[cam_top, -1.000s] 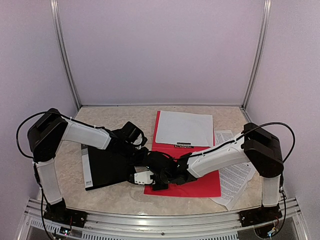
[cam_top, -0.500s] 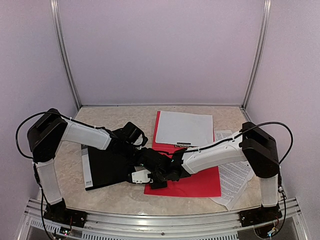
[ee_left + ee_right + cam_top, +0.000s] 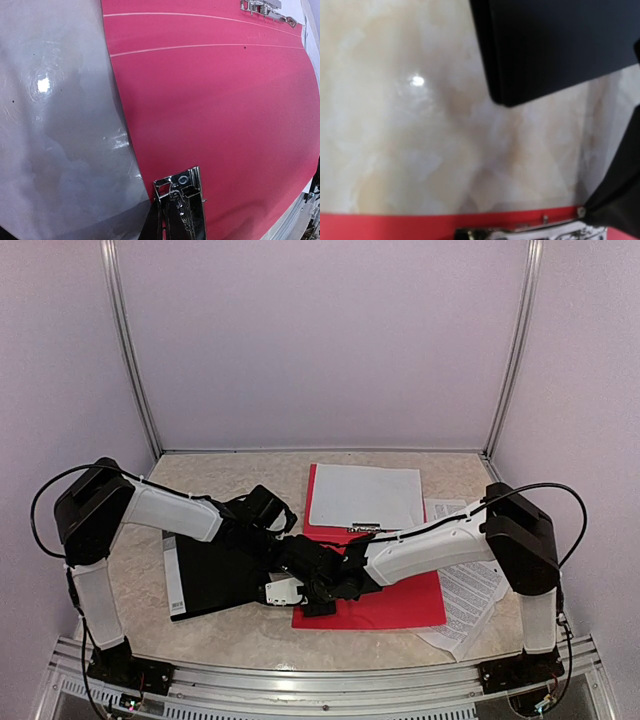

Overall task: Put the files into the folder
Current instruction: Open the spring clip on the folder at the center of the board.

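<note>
The red folder (image 3: 385, 598) lies open and flat in the middle of the table. A white sheet (image 3: 366, 496) rests on its far half, under a metal clip (image 3: 366, 530). More files, printed sheets (image 3: 470, 590), stick out from under the folder's right edge. Both grippers meet at the folder's left edge. My left gripper (image 3: 288, 548) is shut, and its wrist view shows the red folder (image 3: 215, 110) with a second metal clip (image 3: 179, 200) right below. My right gripper (image 3: 310, 590) is shut too. Its own view shows mostly tabletop, with the folder's red edge (image 3: 395, 226) at the bottom. The fingertips are hidden.
A black cover (image 3: 215, 575) with a white spine strip lies to the left of the folder, its corner (image 3: 555, 45) showing in the right wrist view. Marble tabletop (image 3: 200, 475) spreads between pale walls, and a metal rail (image 3: 300, 680) runs along the near edge.
My right arm has hardly moved, its gripper still close to the left one. The red folder has turned slightly, its near edge shifting to the right and its white sheet to the left.
</note>
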Tool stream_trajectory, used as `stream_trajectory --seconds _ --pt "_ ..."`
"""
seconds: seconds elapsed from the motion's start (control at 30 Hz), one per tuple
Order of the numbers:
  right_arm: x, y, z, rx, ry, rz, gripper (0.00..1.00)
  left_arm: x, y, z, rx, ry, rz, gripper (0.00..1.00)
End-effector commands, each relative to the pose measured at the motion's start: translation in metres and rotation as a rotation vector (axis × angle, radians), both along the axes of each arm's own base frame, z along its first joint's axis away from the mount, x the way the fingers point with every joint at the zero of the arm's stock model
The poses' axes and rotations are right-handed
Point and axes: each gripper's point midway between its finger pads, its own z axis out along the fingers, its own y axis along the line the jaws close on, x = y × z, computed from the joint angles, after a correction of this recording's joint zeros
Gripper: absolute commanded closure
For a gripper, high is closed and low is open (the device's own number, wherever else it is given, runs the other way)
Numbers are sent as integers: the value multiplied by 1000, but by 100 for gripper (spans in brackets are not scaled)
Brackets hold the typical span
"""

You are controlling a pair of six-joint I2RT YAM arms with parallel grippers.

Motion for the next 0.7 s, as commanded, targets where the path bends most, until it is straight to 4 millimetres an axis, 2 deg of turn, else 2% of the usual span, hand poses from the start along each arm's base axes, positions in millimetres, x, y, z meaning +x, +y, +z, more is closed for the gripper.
stream_trajectory --seconds 0.0,0.47,0.67 --pt "-5 -110 -69 -410 108 -105 100 -38 45 -47 215 110 -42 100" --pt "13 -126 -59 -442 46 -160 100 -40 47 -50 227 74 -85 100" --pt "15 -129 -59 -451 38 -167 100 -40 49 -50 235 58 -103 100"
